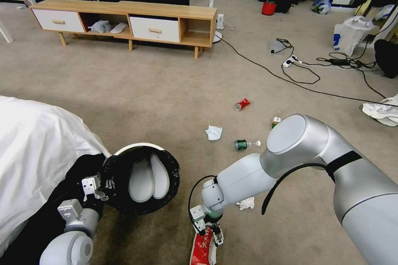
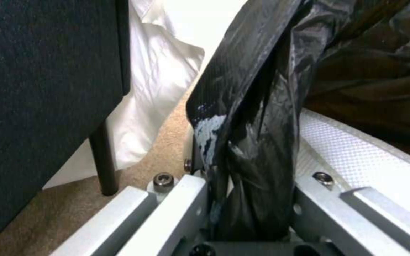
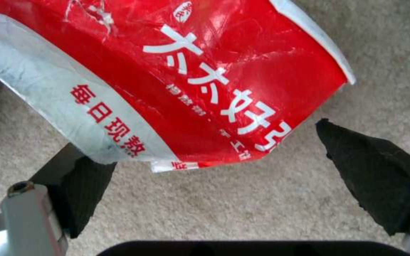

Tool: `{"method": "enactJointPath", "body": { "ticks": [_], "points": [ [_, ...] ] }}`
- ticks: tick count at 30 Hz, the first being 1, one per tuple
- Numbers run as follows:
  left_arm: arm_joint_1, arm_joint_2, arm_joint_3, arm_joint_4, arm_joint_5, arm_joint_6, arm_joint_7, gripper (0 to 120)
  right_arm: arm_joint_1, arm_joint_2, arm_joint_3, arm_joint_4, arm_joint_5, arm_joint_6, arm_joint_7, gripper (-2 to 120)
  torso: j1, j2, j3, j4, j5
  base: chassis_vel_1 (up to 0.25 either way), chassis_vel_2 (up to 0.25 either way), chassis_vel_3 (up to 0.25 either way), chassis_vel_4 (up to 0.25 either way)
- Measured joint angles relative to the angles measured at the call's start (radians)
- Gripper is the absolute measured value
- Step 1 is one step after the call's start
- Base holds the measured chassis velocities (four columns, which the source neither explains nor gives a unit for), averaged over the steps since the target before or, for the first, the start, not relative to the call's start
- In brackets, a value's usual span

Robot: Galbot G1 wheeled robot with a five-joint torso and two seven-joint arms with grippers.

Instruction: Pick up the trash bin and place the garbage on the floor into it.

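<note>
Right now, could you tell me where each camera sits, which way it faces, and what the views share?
Head view: on the head, looking forward and down over the floor and scattered garbage; both arms show, left gripper at the trash bin, right gripper low.
Left wrist view: on the left wrist, facing the bin's black bag clamped between its fingers.
Right wrist view: on the right wrist, facing down at the red-and-white wrapper between open pads.
Shared: head and right wrist views both show the wrapper.
</note>
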Motion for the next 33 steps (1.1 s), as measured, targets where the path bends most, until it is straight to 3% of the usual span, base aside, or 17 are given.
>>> {"method": "enactJointPath", "body": {
  "ticks": [33],
  "points": [
    [-0.014,0.006,0.002,0.024,-0.006,-0.004,0.001,1,-0.051,-0.001,-0.006,-0.051,-0.027,0.024,-0.012,100,0.000,0.000,0.000,0.0000,0.0001,0.000,0.000,0.000,0.000]
  ]
}}
